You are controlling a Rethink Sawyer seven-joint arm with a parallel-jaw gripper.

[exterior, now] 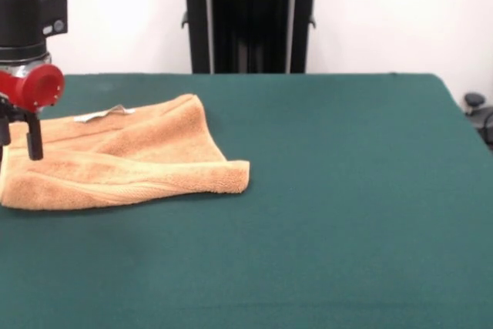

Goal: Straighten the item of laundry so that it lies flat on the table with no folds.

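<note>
The item of laundry (131, 156), an orange-tan terry towel, lies at the left of the green table (347, 190). It is folded over on itself, with a thick doubled edge along its front and a loose corner pointing right. A small white tag (100, 115) shows at its back edge. My gripper (19, 152) hangs at the far left of the picture over the towel's left end. Its black fingers (35, 138) stand apart and open with nothing held between them. The towel's left end is cut off by the picture's edge.
A black stand (250, 17) rises behind the table's far edge. A dark object (477, 109) sits off the table's right edge. Bare green cloth stretches to the right of the towel and in front of it.
</note>
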